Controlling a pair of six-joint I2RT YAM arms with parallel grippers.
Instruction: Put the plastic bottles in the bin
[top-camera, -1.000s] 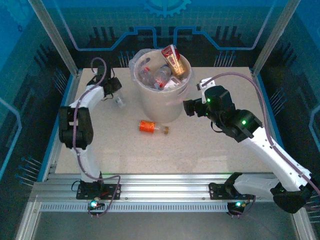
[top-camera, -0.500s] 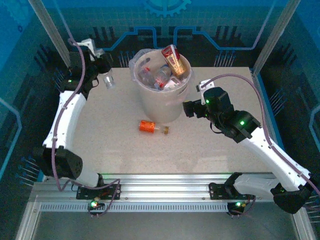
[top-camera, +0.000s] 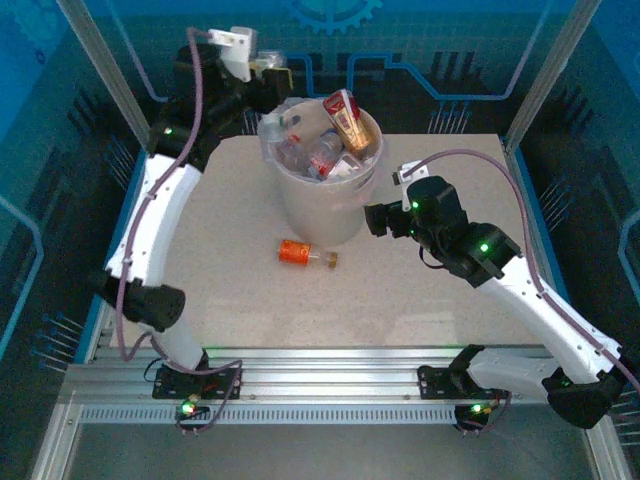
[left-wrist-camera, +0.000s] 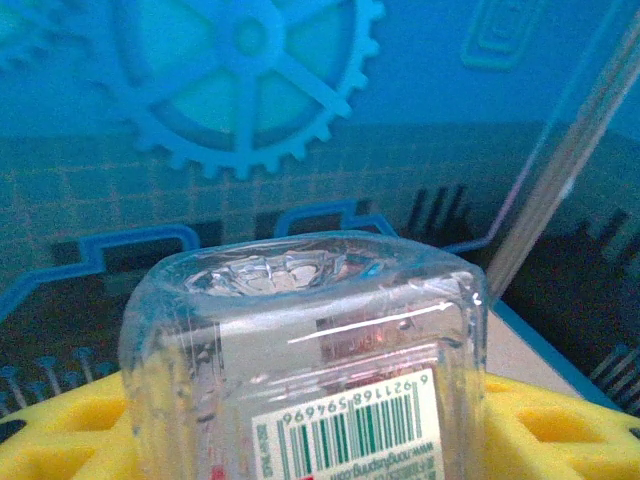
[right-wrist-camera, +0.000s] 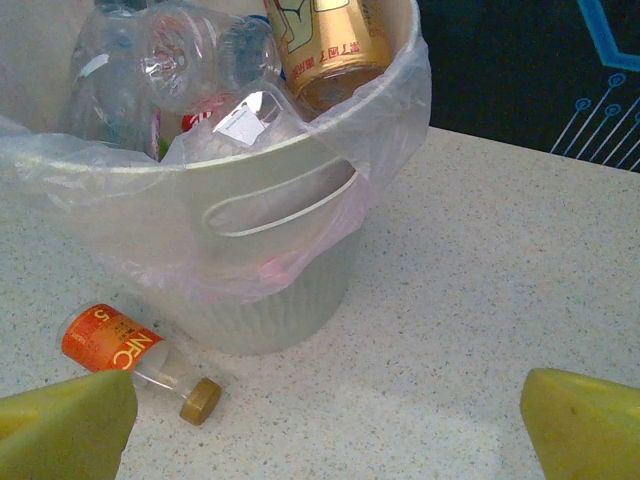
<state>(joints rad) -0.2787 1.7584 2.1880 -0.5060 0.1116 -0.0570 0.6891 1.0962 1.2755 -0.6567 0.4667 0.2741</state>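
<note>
My left gripper (top-camera: 272, 72) is raised above the bin's back-left rim, shut on a clear plastic bottle (top-camera: 268, 60). In the left wrist view that bottle (left-wrist-camera: 300, 330) shows its base and a barcode label, clamped between the yellow fingers (left-wrist-camera: 60, 440). The beige bin (top-camera: 300, 200) with a clear liner holds several bottles and a gold and red can (top-camera: 345, 118). An orange-labelled bottle (top-camera: 300, 253) with a gold cap lies on the table in front of the bin. My right gripper (top-camera: 372, 215) hovers open just right of the bin, with nothing between its fingers (right-wrist-camera: 590, 430).
In the right wrist view the bin wall (right-wrist-camera: 270, 280) with its handle slot stands close ahead, and the orange-labelled bottle (right-wrist-camera: 115, 345) lies at its lower left. Metal frame posts (top-camera: 110, 70) and blue panels enclose the table's back and sides.
The left arm has lifted the clear bottle off the table's back left and swung it up and right to the bin's rim. The right arm has stayed put.
</note>
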